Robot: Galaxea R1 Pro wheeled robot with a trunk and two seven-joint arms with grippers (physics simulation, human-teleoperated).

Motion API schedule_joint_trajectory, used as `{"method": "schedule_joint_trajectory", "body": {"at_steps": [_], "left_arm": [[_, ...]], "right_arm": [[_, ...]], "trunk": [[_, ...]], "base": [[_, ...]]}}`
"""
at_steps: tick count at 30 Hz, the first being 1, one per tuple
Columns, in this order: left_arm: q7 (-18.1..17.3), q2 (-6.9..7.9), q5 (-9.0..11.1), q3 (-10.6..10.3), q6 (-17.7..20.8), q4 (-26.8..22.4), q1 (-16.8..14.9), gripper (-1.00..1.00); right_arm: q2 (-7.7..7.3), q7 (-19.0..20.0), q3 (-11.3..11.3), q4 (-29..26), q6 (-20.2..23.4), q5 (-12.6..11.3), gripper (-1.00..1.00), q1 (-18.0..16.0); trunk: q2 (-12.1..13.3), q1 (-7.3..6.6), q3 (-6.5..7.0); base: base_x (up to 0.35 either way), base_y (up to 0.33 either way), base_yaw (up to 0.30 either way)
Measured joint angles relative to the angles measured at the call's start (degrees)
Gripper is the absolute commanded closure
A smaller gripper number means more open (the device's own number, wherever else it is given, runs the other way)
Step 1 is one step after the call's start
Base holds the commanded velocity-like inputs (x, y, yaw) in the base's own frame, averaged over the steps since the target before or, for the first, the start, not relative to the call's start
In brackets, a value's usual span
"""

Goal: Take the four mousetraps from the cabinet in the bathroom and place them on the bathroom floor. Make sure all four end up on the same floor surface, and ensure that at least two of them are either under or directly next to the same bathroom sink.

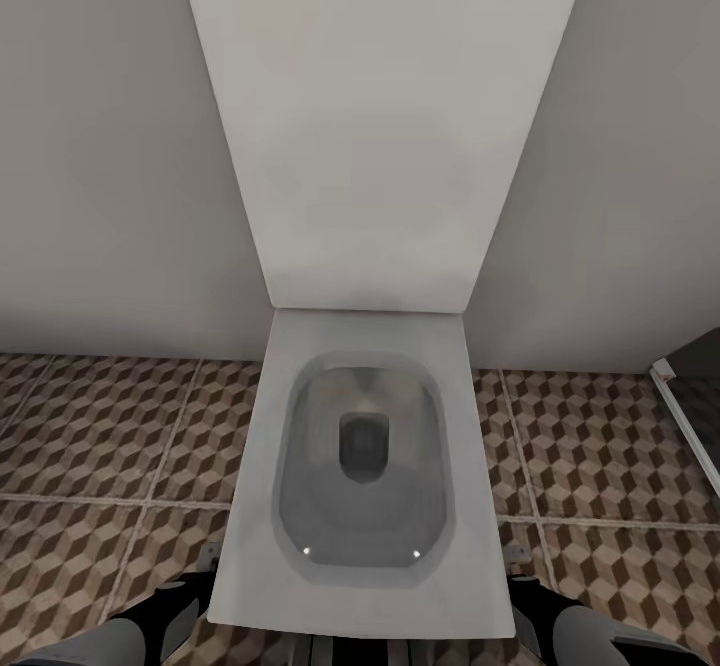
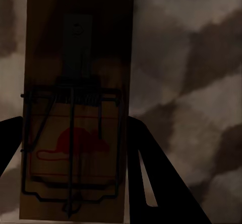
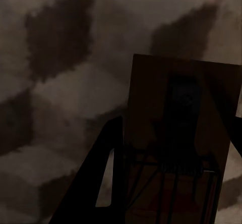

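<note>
Each wrist view has a mousetrap in it. My left gripper is shut on a brown wooden mousetrap with a wire bar and a red mark, one dark finger on each long edge. My right gripper is shut on a second mousetrap, seen in deep shadow. Both traps hang just above the cube-patterned bathroom floor, which also fills the background behind each trap. The cabinet and the sink are out of view.
A white square toilet with its lid up stands straight ahead against a pale wall. My two arms reach down on either side of its front edge. A white-framed dark glass panel stands at the right.
</note>
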Motion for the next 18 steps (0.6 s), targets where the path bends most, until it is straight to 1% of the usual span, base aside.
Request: {"method": "schedule_joint_trajectory", "body": {"at_steps": [18], "left_arm": [[0.0, -0.01, -0.1, -0.1, 0.0, 0.6, 0.0, 1.0]], "right_arm": [[-0.01, -0.3, 0.0, -0.1, -0.7, 0.2, 1.0, 0.1]], "trunk": [[0.0, 0.0, 0.0]], "base": [[0.0, 0.0, 0.0]]}}
